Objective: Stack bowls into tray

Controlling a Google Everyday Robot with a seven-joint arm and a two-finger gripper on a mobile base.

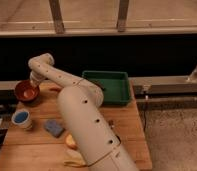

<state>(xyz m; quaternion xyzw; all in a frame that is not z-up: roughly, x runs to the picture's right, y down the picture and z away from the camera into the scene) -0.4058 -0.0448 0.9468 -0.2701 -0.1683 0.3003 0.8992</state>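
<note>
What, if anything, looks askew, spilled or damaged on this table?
Nothing stands out. The bowl sits upright near the left edge of the table, the tray lies flat at the far side, and the gripper, shut, is at the bowl's right rim.
</note>
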